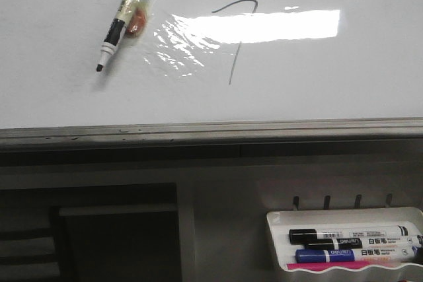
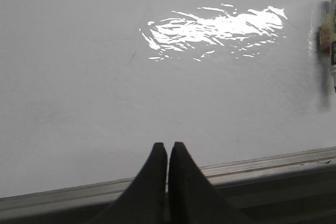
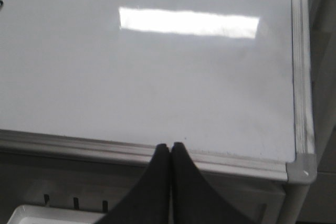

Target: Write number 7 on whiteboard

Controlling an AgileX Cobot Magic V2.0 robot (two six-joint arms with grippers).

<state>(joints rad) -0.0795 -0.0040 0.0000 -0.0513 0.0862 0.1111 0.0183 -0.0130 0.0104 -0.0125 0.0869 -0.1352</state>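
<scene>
Number 7 (image 1: 235,37) drawn mid-whiteboard (image 1: 330,90), toward far edge. Marker (image 1: 123,19) lies loose at far-left, released; writing judged complete. Left gripper (image 2: 167,153) and right gripper (image 3: 170,153) closed, empty, over near edge.

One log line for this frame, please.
7 drawn on whiteboard | marker lying on board | left pincer shut | right pincer shut

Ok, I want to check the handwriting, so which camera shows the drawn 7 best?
The front view: the whole 7 is there on the whiteboard, though glare crosses its middle. The left wrist view shows only a short faint dark stroke that may belong to it. The right wrist view shows bare board, no 7.
</scene>
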